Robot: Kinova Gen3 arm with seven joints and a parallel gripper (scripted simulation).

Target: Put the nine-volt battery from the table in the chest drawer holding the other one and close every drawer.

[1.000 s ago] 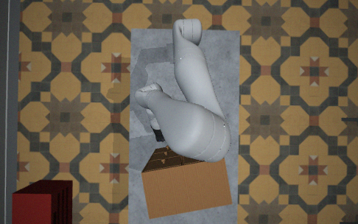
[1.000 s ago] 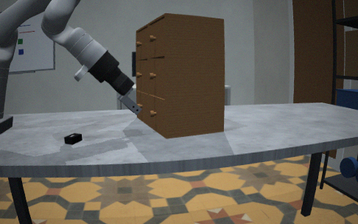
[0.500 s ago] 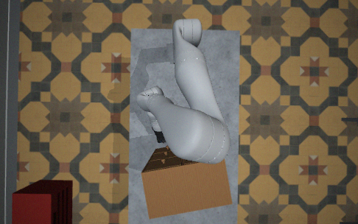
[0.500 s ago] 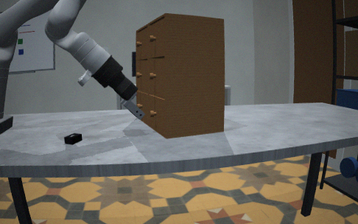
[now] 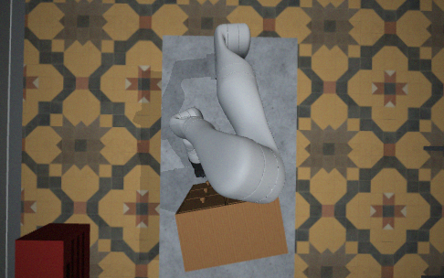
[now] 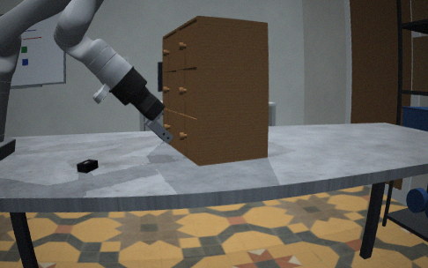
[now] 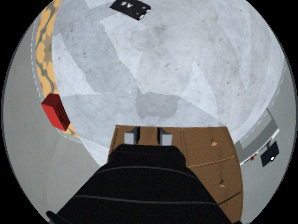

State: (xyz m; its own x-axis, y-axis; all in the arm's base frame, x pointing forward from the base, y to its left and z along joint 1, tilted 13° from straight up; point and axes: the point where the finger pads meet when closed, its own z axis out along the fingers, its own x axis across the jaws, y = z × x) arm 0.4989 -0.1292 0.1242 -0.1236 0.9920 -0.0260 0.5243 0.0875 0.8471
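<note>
A tall brown wooden chest [image 5: 232,235] [image 6: 233,93] [image 7: 200,137] stands upright on a grey stone-patterned table [image 5: 183,93] [image 6: 308,145] [image 7: 165,55], its drawer front facing left in the exterior view. Small round wooden knobs mark drawers in two columns and three rows; every drawer front appears closed or nearly so, and their contents, including any battery within, are hidden. The black rectangular nine-volt battery [image 6: 87,166] [image 7: 130,8] lies flat on the table, left of the chest and well apart from it. The black gripper with grey metal fingers [image 6: 166,136] slants down at the lower drawers, its jaws partly spread; whether a knob stands between them cannot be told.

gripper [image 5: 199,173] [image 6: 168,137] [image 7: 148,132] lower than before (only a little), nearer the chest [image 5: 233,235] [image 6: 229,93] [image 7: 200,142]
</note>
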